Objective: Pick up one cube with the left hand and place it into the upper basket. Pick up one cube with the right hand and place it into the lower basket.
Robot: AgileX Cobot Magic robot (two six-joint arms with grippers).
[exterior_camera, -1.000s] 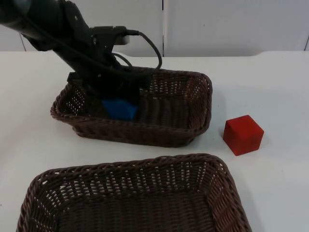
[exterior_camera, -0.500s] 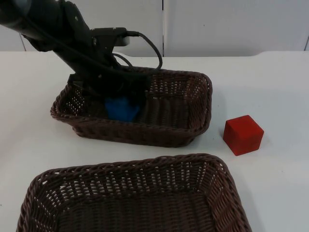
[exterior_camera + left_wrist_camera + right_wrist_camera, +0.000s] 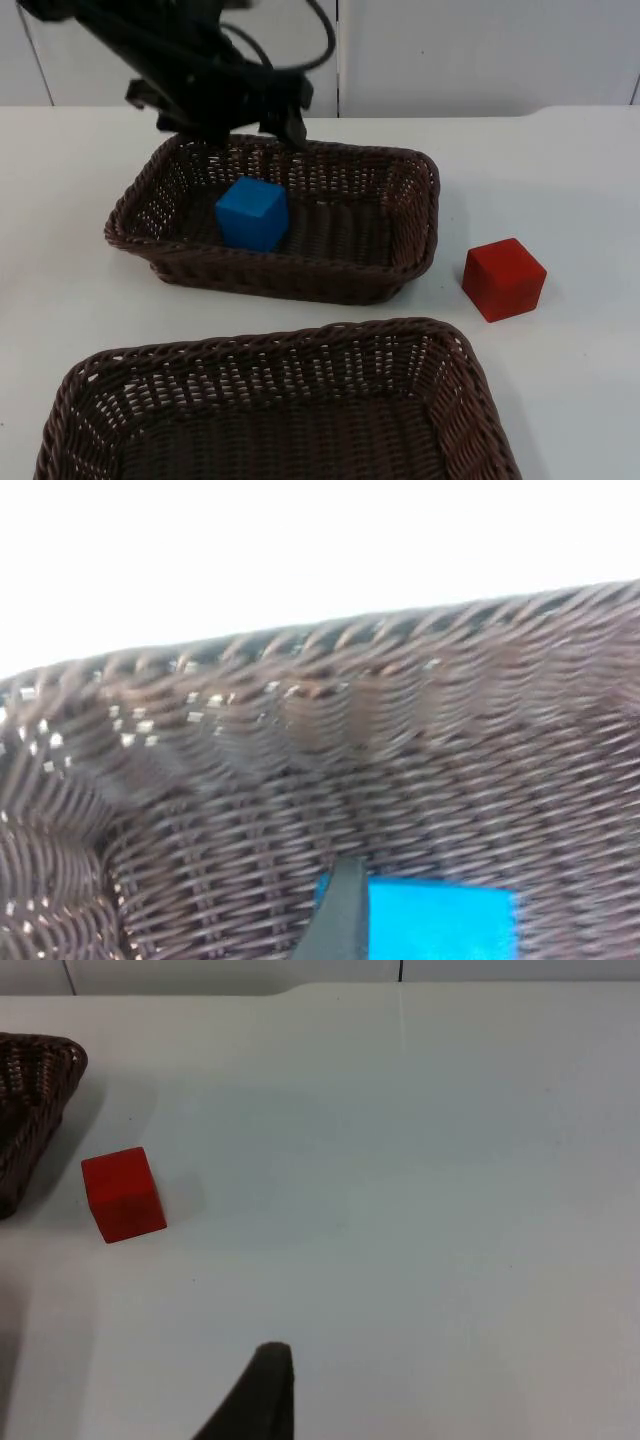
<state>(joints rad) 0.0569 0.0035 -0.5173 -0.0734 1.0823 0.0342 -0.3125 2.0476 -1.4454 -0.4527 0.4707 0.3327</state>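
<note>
Lower basket [image 3: 270,400], a dark brown wicker tray, sits nearest on the white counter [image 3: 580,200], with nothing inside it. Beyond it and to the right, the red cube [image 3: 504,278] rests on the bare counter, just beside the right end of the upper basket [image 3: 400,170] but not touching it; in the right wrist view the red cube [image 3: 123,1194] lies near a corner of the upper basket [image 3: 30,1100]. The right gripper [image 3: 262,1390] waits above open counter well apart from that cube, and whether its jaws are spread or closed I cannot tell. Farther back, the blue cube [image 3: 252,213] stands on the floor of the upper basket, toward its left half. The left gripper [image 3: 225,125] hangs above the basket's far rim, jaws released and holding nothing, apart from the blue cube [image 3: 440,920].
</note>
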